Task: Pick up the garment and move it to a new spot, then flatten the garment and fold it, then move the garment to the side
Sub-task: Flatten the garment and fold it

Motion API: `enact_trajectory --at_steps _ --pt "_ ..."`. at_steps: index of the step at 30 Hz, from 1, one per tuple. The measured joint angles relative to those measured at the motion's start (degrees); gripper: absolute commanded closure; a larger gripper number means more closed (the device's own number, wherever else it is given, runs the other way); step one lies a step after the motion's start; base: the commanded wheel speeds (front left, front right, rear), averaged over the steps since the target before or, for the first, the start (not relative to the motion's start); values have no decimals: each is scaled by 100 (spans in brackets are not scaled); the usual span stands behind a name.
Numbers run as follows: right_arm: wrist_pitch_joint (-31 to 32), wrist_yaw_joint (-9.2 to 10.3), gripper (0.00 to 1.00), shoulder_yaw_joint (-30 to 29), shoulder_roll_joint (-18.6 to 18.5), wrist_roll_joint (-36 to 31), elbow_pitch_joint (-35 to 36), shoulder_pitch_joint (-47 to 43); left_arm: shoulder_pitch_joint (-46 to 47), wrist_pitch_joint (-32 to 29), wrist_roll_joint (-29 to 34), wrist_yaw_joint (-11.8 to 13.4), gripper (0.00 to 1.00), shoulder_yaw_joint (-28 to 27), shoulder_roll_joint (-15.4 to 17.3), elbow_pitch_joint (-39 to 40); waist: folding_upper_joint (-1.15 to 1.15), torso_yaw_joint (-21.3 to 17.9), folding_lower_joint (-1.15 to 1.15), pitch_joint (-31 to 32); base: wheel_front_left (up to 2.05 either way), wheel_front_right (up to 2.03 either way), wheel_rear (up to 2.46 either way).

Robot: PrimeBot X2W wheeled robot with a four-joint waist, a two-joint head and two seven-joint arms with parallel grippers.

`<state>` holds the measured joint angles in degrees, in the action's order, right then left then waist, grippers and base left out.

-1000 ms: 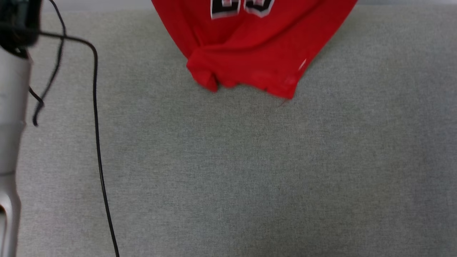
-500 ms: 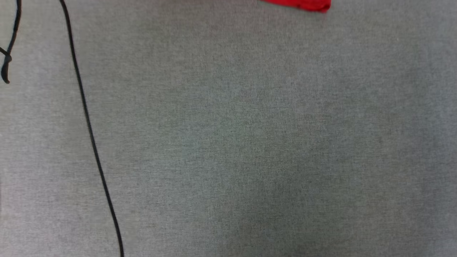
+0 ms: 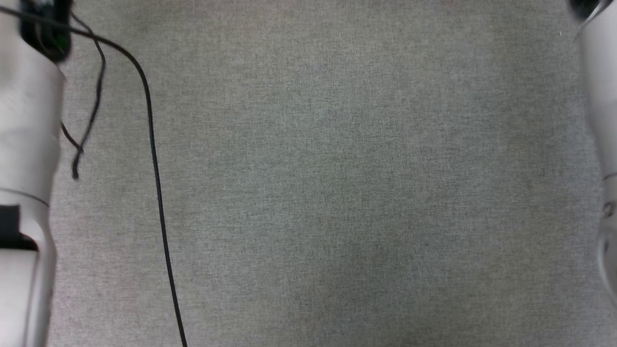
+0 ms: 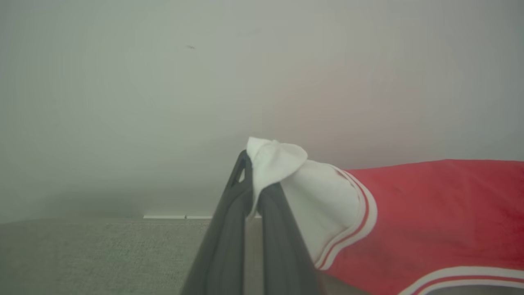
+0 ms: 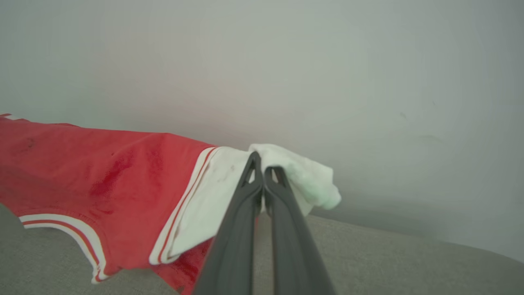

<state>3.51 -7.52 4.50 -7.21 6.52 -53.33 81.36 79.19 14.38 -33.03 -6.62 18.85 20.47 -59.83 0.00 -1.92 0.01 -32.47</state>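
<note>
Red garment (image 4: 430, 213) strung out between both arms, over the grey fabric counter (image 5: 389, 262)

The left gripper (image 4: 256, 180) is pinching one white sleeve (image 4: 327, 205) and the right gripper (image 5: 265, 164) is clamped on the other sleeve (image 5: 204, 192), with the red body stretched between them. The head view has a pale left forearm (image 3: 24, 144) and right forearm (image 3: 600, 120) at the edges, plus a black cable (image 3: 154, 159) trailing down the left side.

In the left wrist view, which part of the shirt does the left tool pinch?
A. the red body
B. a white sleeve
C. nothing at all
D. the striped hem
B: the left tool is closed on a bunched white sleeve of the shirt, and the red body stretches away to one side.
</note>
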Motion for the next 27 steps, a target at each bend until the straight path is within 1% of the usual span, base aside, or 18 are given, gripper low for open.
enact_trajectory --at_steps 4,7,9,14,17,22,27 --pt "-352 0 100 -4 77 143 -397 -484 -438 43 -120 -46 100 -12 -113 -252 0 14 0 109 0 0 0" --pt "-632 1 100 4 75 277 -567 -923 -857 52 -205 -71 100 -29 -183 -313 0 40 0 256 0 0 0" --pt "-817 1 100 32 52 421 -623 -1251 -1189 52 -280 -71 100 -134 -219 -165 0 67 -1 388 0 0 0" --pt "-1220 1 100 168 -99 735 -587 -2191 -2230 55 -244 -77 100 -445 -263 379 0 137 -1 819 0 0 0" --pt "-1356 1 100 296 -169 929 -441 -2810 -2901 62 -147 -66 100 -680 -293 791 0 166 -2 1134 0 0 0" --pt "-1412 0 100 397 -330 1266 14 -3914 -4165 62 62 63 100 -1010 -393 1547 1 199 -3 1707 0 0 0" --pt "-1177 0 100 363 -455 1432 683 -5019 -5310 68 180 163 100 -1257 -474 2286 0 239 -3 2224 0 0 0"
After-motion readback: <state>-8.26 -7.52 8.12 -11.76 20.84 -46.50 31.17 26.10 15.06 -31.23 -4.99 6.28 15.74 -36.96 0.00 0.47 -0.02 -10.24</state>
